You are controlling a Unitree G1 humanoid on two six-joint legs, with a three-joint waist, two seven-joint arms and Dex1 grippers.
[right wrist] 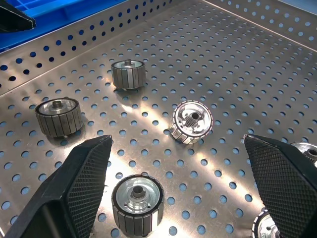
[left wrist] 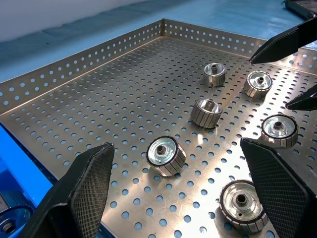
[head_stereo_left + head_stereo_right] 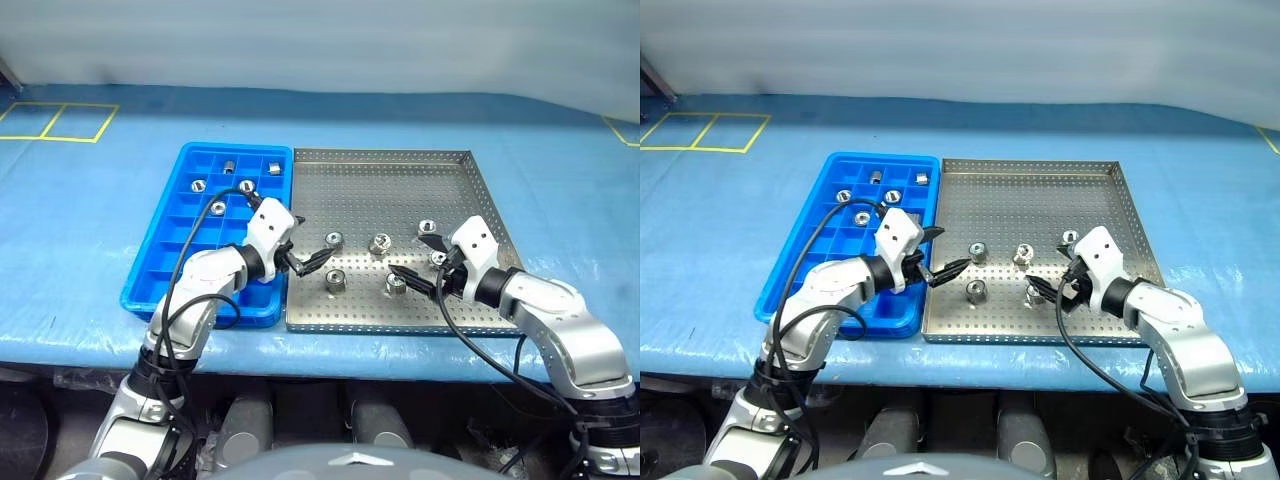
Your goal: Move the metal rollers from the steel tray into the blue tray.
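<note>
Two trays are sat side by side and touching on a tabletop (image 3: 90, 200) covered in blue sheeting: the blue tray (image 3: 160, 285) on the robot's left, the steel tray (image 3: 400, 175) on its right. Six metal rollers (image 3: 380, 243) are scattered loose over the near half of the steel tray's perforated floor, none of them gripped by anything. Five more are already parked in the far compartments of the blue tray, one of them at (image 3: 218, 209). The left claw (image 3: 304, 262) is held just over the steel tray's left edge, fingers spread wide with nothing between them, and a roller (image 2: 166, 155) is seen on the floor in the gap between its fingers (image 2: 84, 188) in the left wrist view. The right claw (image 3: 418, 258) is hung low over the near right part of the steel tray, also spread wide and empty, with rollers lying close around its tips. Yellow tape lines (image 3: 60, 122) are marked on the sheeting at the far left.
</note>
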